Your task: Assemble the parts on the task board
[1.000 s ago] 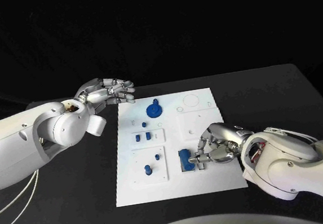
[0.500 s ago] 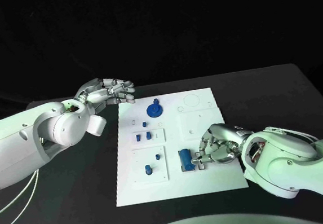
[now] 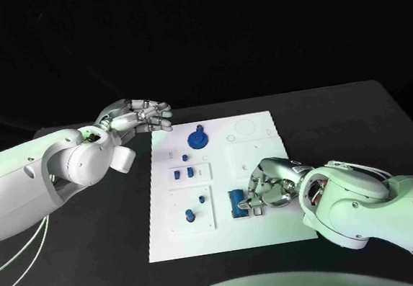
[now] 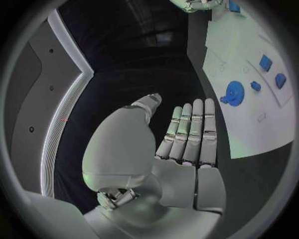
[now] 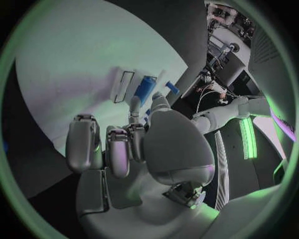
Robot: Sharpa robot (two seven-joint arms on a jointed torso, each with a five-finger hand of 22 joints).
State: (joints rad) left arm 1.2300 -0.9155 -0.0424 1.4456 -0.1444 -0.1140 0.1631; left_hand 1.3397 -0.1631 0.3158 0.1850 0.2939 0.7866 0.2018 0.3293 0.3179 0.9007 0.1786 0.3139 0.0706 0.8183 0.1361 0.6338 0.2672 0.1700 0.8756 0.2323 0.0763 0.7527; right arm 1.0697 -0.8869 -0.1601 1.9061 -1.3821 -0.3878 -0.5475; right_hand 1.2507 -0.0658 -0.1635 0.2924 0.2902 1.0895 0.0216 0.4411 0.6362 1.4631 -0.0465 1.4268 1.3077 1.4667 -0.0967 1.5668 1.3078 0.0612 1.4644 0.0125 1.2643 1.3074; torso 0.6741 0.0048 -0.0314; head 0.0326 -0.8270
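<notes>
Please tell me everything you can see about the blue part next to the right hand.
The blue part is a small, oblong cylinder lying on its side, plain and smooth like plastic. It sits near the front right area of the white task board, beside a pale rectangular frame. The right hand has curled fingers near it, above the board, but is not gripping it. Neither hand touches it.

White task board (image 3: pixel 267 230) on a black table (image 3: pixel 360 120); blue parts (image 3: pixel 197 141) on it. Both arms white, silver left hand (image 3: pixel 140 116) and right hand (image 3: pixel 272 185).
</notes>
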